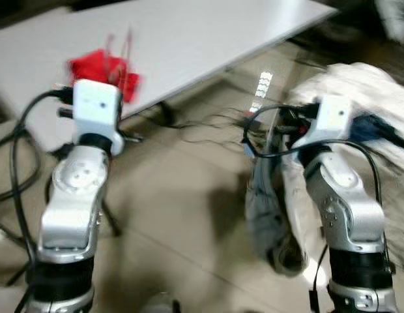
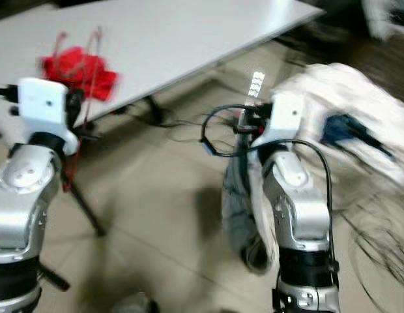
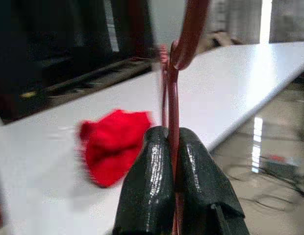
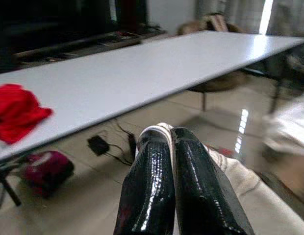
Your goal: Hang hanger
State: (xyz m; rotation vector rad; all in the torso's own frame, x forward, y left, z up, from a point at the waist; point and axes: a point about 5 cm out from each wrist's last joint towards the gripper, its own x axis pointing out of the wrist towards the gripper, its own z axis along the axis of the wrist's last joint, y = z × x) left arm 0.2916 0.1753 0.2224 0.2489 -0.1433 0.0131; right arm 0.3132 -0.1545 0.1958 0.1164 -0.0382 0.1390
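Left hand clamped tight on the red hanger, held just off the white worktop edge, near a red cloth lying there. Right hand pinched shut on white garment, out beside the worktop over the floor.

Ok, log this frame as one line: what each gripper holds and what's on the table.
left gripper: shut on red hanger | right gripper: shut on white garment | white table: red cloth | hang: not yet done
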